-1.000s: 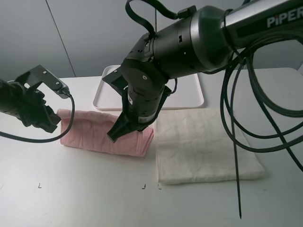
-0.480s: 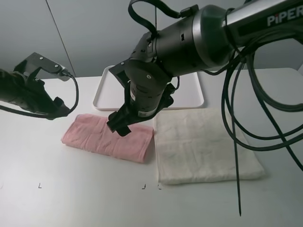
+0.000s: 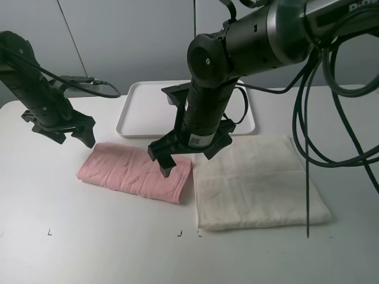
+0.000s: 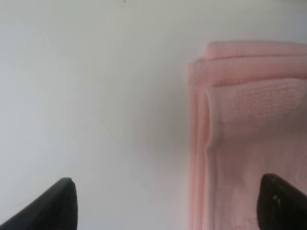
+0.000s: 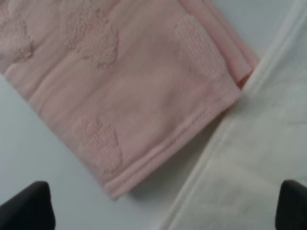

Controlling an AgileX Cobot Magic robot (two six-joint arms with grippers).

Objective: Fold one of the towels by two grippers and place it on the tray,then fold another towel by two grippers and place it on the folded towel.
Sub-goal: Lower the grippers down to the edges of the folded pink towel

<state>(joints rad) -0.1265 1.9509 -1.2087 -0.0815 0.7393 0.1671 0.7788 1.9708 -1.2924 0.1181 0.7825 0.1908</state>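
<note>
Two towels lie at the near side of the white table (image 3: 89,248), one pink and one cream. The pink towel (image 3: 136,173) sits left of centre in the high view, folded into a narrow band. Its long axis runs left to right and dips slightly toward the lower right, with layered fold edges showing at its left end. The cream-white towel (image 3: 257,188) lies spread flat at right of centre, wider than the pink band. Its left edge is just beside the pink towel's right end, and whether the two touch is hard to tell.

Two black grippers hang above the pink towel, one over each end. The right gripper (image 3: 188,160) hovers over the right end with its jaws spread wide and nothing between them. In its wrist view only the dark fingertips (image 5: 26,206) show, at the lower corners. The left gripper (image 3: 66,135) hangs over the left end at the left of the frame, likewise spread and empty.

One white tray (image 3: 133,118) lies farther back, above centre, apart from both towels.
</note>
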